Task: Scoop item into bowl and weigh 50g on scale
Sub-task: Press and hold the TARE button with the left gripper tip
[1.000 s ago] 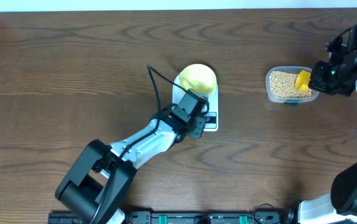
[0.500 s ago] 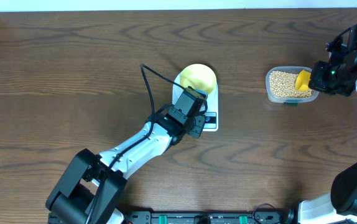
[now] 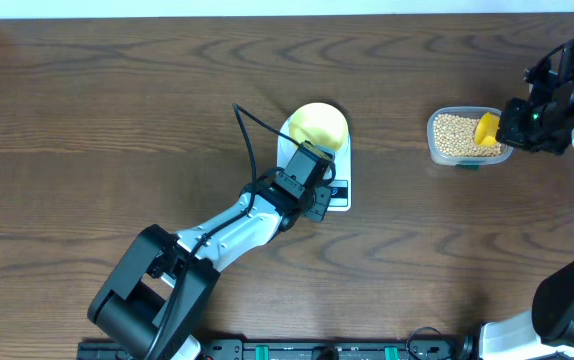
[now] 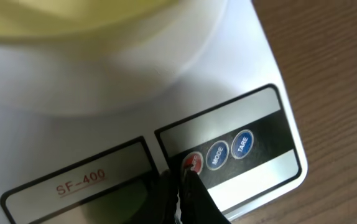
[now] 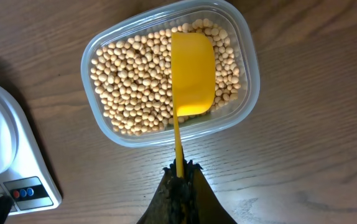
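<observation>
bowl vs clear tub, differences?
Shape: the bowl is round, the tub rectangular with rounded corners. Material: the bowl is opaque pale yellow, the tub clear. Contents: the tub holds beans under the yellow scoop; the bowl shows none from overhead. Support: the bowl sits on the scale, the tub on the table. Both are open-topped.

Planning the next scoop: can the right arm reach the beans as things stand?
Probably yes. The right gripper is shut on the yellow scoop, whose cup is right over the beans in the lidless clear tub; nothing covers them.
</observation>
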